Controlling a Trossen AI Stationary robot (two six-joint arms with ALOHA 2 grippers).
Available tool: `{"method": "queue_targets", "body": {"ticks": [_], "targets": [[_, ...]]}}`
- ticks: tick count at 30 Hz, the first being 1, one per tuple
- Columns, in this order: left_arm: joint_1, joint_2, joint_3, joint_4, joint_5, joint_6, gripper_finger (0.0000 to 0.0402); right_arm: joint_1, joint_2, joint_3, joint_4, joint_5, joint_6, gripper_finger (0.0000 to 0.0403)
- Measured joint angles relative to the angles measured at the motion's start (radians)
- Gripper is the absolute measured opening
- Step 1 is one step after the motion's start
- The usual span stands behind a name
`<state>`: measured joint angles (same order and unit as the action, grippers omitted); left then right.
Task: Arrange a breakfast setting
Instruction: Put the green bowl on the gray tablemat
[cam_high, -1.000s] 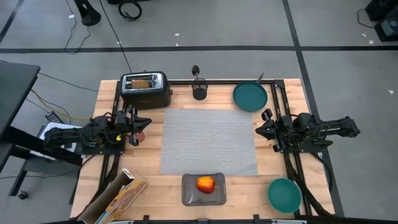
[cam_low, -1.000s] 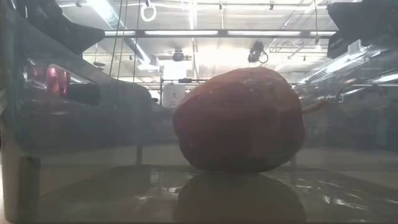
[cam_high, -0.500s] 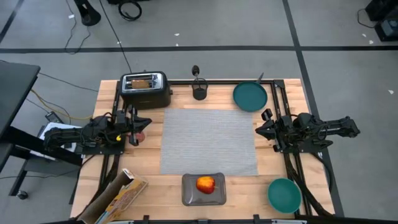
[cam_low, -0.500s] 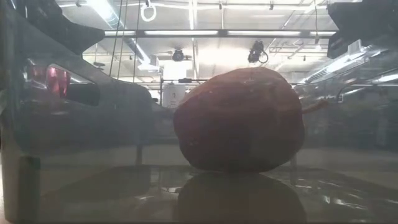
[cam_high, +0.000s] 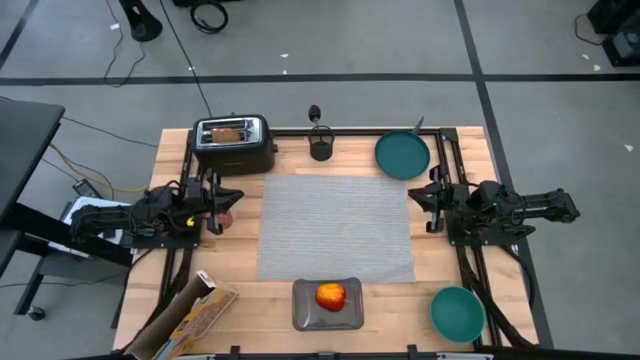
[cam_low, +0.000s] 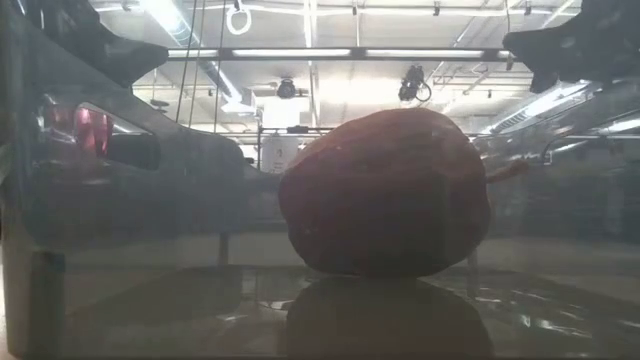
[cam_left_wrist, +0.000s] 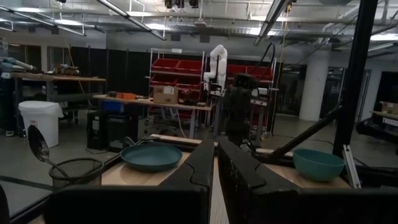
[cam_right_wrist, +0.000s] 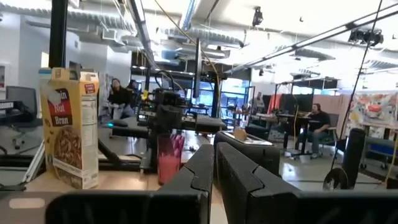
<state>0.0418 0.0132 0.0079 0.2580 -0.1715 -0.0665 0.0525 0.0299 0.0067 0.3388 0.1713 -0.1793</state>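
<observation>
Across the table's (cam_high: 150, 300) middle the placemat (cam_high: 335, 226) lies bare. Plate (cam_high: 402, 155) at far right corner, bowl (cam_high: 457, 312) at near right corner, apple (cam_high: 330, 296) at near edge. Right gripper (cam_high: 428, 197), fingers pressed together, has shifted slightly toward the plate: likely first pick. Left gripper (cam_high: 221, 205), also closed, waits at left edge by the cup (cam_right_wrist: 168, 167).

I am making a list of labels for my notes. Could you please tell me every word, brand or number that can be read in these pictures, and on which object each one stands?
"Nut Bran": on the front of the cereal box, seen in the right wrist view; the first letters are partly cut off.
Smaller print lower on the same box: too blurred to read.
Toaster and the other table items: no readable text.
</observation>
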Motion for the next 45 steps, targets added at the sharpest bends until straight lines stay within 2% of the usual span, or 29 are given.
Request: {"method": "queue_targets", "body": {"ticks": [4,6,9,11,16,19,21,23,27,30,32,36,41,45], "targets": [[0.0,0.0,0.0,-0.002,0.0,0.0,0.0029,0.0,0.0,0.0,0.058,-0.012,0.075,0.003],[0.0,0.0,0.0,-0.002,0.0,0.0,0.0029,0.0,0.002,0.0,0.12,-0.028,0.164,0.003],[0.0,0.0,0.0,-0.001,0.0,0.0,0.0029,0.0,0.002,0.0,0.264,0.007,0.368,0.003],[0.0,0.0,0.0,-0.001,0.0,0.0,0.0029,-0.001,0.002,0.0,0.353,0.04,0.444,0.003],[0.001,0.0,0.0,0.021,0.0,-0.001,0.0029,-0.002,0.002,0.0,0.573,0.088,0.514,0.003],[0.001,0.0,0.0,0.07,0.0,-0.059,0.0029,-0.002,0.002,0.0,0.69,0.098,0.566,0.003],[0.001,0.0,0.0,0.105,0.0,-0.089,0.0029,-0.003,0.003,0.009,0.675,0.147,0.558,0.003],[0.001,0.0,0.0,0.179,-0.001,-0.109,0.0029,-0.002,0.008,0.034,0.554,0.202,0.561,0.003],[0.001,-0.001,0.0,0.328,-0.017,-0.165,0.0029,-0.002,0.092,0.176,0.145,0.249,0.688,0.003],[0.001,0.0,0.002,0.398,-0.051,-0.171,0.0029,-0.002,0.206,0.315,-0.099,0.239,0.742,0.003],[0.001,0.005,0.031,0.365,-0.056,-0.149,0.0028,-0.002,0.279,0.419,-0.249,0.215,0.758,0.0031],[-0.001,0.075,0.141,0.255,-0.056,-0.119,0.0018,-0.001,0.447,0.646,-0.598,0.144,0.818,0.0039],[-0.001,0.225,0.303,0.117,-0.053,-0.132,0.0011,0.007,0.678,0.919,-1.011,-0.056,0.865,0.0067],[-0.001,0.358,0.454,0.0,-0.053,-0.109,0.0011,0.049,0.85,1.076,-1.27,-0.176,0.869,0.0104]]}}
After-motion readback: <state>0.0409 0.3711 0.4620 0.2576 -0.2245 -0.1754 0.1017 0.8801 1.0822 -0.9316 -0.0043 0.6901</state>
